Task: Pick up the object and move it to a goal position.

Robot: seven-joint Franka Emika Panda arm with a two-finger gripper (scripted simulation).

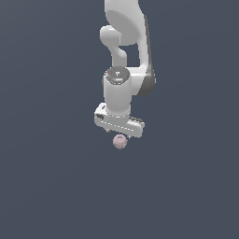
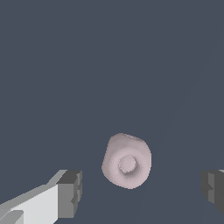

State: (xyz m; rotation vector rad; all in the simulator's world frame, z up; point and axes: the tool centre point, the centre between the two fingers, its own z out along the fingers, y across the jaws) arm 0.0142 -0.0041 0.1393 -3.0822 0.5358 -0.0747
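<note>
My arm (image 1: 125, 60) is white and hangs straight down over a plain dark gray floor (image 1: 46, 186). At its end is my gripper (image 2: 142, 192), and it is wide open. In the wrist view I can see its 2 dark gray fingers (image 2: 70, 192), 1 on each side, far apart from each other.

The object (image 2: 127, 161) is a small pale pink blob. It is lumpy and round, and it has a little round dent with a bump in the middle, facing up at my wrist camera. It lies in the gap between my 2 fingers. Neither finger touches it. There is bare gray floor on both sides of it.

In the exterior view the object (image 1: 120, 141) shows just under my gripper (image 1: 119, 134), near its middle. It is much narrower than the white bar of my gripper. I cannot tell from here if my fingertips reach down as low as the object.
</note>
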